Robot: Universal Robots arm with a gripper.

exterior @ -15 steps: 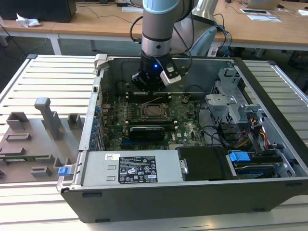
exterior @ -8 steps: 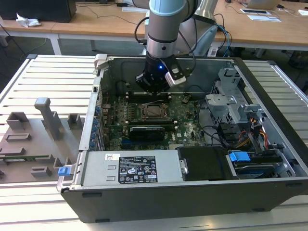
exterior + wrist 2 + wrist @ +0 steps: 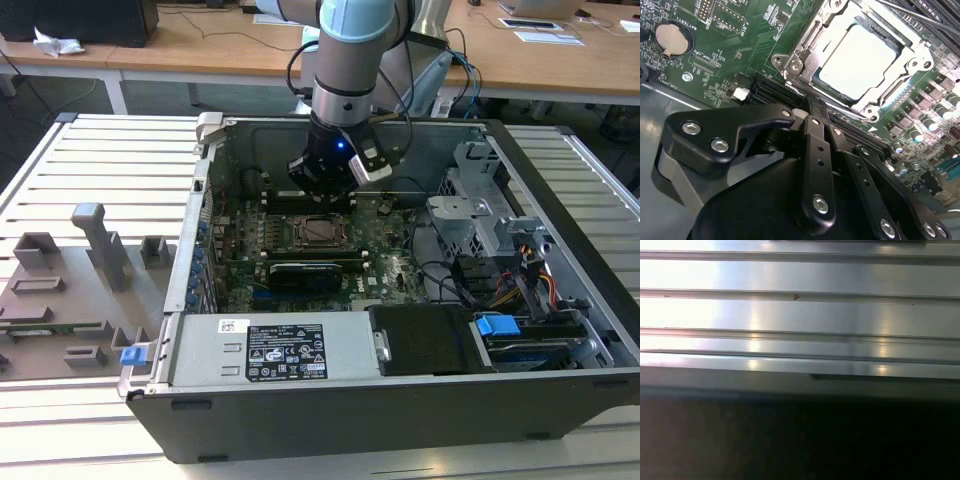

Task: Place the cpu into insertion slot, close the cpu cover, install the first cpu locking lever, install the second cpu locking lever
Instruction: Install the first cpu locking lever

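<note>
**CPU seated in socket, cover down, gripper at socket's edge**

The cpu (image 3: 860, 62) lies flat in the insertion slot (image 3: 807, 75), its pale metal top facing up; being square, it has no long axis. The cpu cover (image 3: 900, 37) lies closed around it, framing the chip. The gripper (image 3: 812, 112) hovers just beside the socket's edge with its fingers drawn together, gripping nothing visible. In the exterior view the gripper (image 3: 322, 192) reaches down into the open computer case (image 3: 400, 400), which rests on a ribbed metal table (image 3: 110, 160). Wooden desks (image 3: 200, 45) stand behind.
</note>
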